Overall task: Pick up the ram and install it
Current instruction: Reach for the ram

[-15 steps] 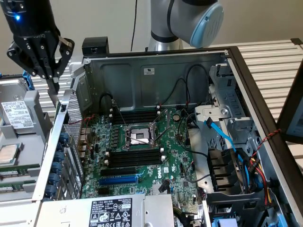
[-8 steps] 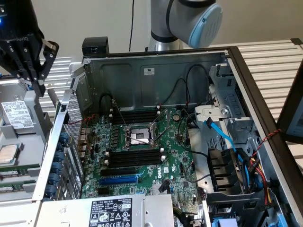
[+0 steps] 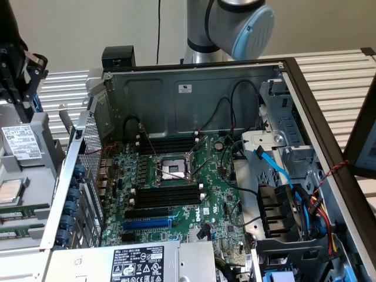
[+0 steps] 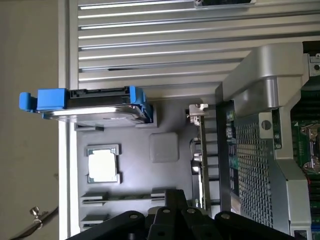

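we're over the parts tray now, on the exterior view's left, just beside the open computer case. the end effector hangs above the tray's far end, near the hard drive. whether it's wide or narrow i can't tell from here, and i see nothing carried in it.

the ram sits in a narrow groove at the tray's near end, past the processor chip, with a second green stick just beside it. from the wrist view, the ram lies close to the end effector, with the processor chip and the blue-framed hard drive beyond. each part has its own recess in the tray - my read is that this keeps every piece in a known spot, and the ram looks to be on its edge so its long top side is offered up for a pinch.

the case lies on its side on the slatted counter, motherboard facing up - that puts the black memory slots open to a straight drop from above. those slots look empty, so the install isn't done.
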{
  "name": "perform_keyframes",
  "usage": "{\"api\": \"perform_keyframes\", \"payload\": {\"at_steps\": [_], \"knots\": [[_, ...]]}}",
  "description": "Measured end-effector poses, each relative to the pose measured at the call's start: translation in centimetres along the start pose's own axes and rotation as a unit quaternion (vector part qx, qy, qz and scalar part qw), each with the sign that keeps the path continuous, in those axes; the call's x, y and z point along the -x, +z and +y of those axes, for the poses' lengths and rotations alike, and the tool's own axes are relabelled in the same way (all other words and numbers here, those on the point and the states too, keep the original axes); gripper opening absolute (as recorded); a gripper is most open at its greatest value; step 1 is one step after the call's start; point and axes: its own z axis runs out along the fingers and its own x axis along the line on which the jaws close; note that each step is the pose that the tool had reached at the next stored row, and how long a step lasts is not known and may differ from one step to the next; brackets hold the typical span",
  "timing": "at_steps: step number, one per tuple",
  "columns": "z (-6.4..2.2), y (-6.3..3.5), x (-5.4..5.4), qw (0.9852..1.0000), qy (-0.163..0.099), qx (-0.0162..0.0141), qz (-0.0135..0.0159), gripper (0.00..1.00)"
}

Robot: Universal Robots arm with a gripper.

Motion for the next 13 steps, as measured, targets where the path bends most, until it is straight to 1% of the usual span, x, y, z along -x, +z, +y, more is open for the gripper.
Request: {"api": "perform_keyframes", "payload": {"at_steps": [4,8,12,13], "knots": [[-0.17,0.24,-1.8,1.0000,0.000,-0.0018,-0.0001,0.10],[-0.44,0.68,-3.5,1.0000,0.000,-0.0019,-0.0001,0.10],[-0.85,0.85,-4.7,1.0000,0.000,-0.0020,0.0006,0.10],[-0.91,0.85,-4.9,1.0000,-0.001,-0.0021,0.0009,0.10]]}}
